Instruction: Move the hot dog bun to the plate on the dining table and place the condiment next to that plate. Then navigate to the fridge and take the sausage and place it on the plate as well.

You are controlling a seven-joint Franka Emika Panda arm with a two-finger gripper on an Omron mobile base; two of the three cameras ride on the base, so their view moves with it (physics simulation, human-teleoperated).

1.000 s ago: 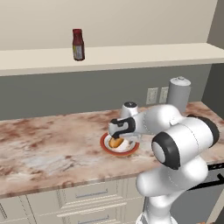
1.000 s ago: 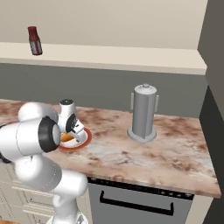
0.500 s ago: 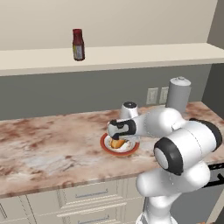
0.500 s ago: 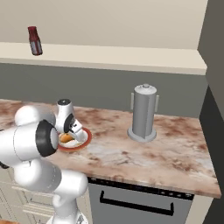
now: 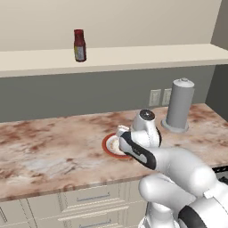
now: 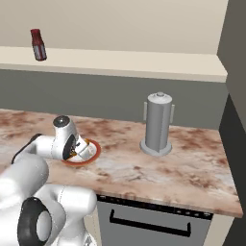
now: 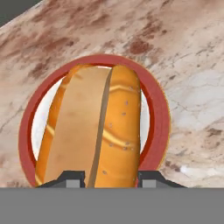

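The arm is bent low over the marbled surface (image 5: 53, 151), its gripper (image 7: 109, 177) reaching down onto the red-rimmed plate (image 7: 157, 113) where the hot dog bun (image 7: 94, 131) lies. From the hand view, the right finger tip sits against a long side of the bun and the left one in the split, so the gripper is pinching just the right half across its width. That seems the sensible way to take it: crosswise over the narrow dimension, with the pale split running straight away from the hand, so the bun should hang level when lifted.

The bun itself rests along the middle of this dish, its far end close to the red rim; from the right base view a sliver of orange shows under the hand (image 6: 73, 149). I'd judge it grasped but not yet lifted.

The condiment bottle (image 5: 79, 45) stands upright on the long pale shelf (image 5: 147, 55) above the backsplash, well apart from the arm, waiting its turn. A grey lidded canister (image 5: 179, 106) sits near the wall to the right of the dish, close enough that a lift swinging that way ought to mind it.
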